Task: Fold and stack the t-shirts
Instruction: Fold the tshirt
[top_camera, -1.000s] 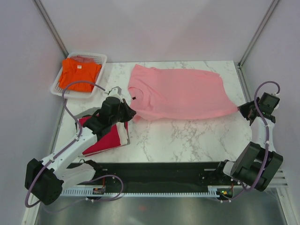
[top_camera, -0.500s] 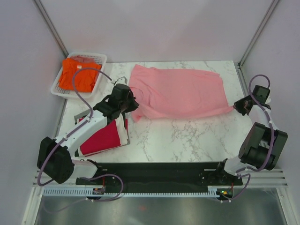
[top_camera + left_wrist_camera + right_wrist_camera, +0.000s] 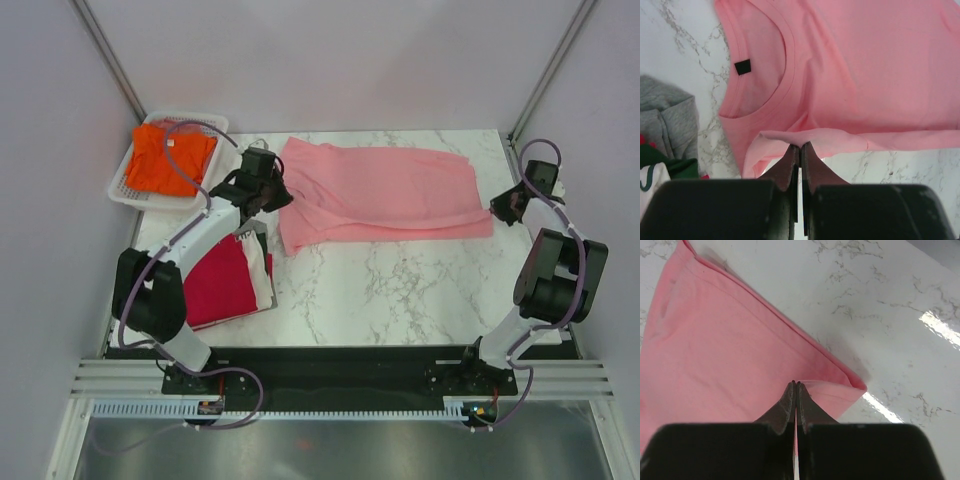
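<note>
The pink shirt (image 3: 385, 195) lies spread on the counter (image 3: 400, 290). Wrist views show the left claw (image 3: 800, 147) pinching its fold below the collar and the right claw (image 3: 796, 385) pinching a corner. Only the overhead view shows the orange shirt (image 3: 150, 170).

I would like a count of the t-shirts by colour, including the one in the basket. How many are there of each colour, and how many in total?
pink t-shirt: 1
orange t-shirt: 1, in the basket
red t-shirt: 1
grey t-shirt: 1
white t-shirt: 1
green t-shirt: 1
Total: 6 visible; the pile may hide more.
</note>
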{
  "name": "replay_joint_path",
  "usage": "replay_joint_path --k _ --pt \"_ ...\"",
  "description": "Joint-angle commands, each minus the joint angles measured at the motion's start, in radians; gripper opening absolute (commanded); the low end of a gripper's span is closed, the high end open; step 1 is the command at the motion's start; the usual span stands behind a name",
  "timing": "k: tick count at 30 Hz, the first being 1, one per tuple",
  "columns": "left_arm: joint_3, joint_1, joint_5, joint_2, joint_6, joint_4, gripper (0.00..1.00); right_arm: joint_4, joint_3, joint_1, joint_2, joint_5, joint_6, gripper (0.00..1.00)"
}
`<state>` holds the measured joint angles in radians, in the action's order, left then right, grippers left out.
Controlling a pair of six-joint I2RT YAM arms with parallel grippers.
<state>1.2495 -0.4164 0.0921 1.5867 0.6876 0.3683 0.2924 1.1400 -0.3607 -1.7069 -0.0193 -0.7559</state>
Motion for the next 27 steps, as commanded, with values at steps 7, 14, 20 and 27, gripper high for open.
replay_joint_path --k 7,14,20,27 --pt "0.16 0.059 -0.083 0.169 -0.046 -0.005 0.02 -0.015 0.139 0.022 -0.099 0.058 -0.023 0.0" --pt "0.274 0.114 -0.153 0.291 -0.05 0.011 0.02 -0.016 0.225 0.045 -0.198 0.062 -0.034 0.0" --pt "0.39 0.134 -0.19 0.387 -0.056 0.007 0.37 -0.019 0.233 0.052 -0.197 0.081 -0.031 0.55" --pt "0.329 0.122 -0.183 0.294 -0.082 -0.011 0.73 -0.108 -0.031 0.054 0.018 0.111 -0.016 0.66"
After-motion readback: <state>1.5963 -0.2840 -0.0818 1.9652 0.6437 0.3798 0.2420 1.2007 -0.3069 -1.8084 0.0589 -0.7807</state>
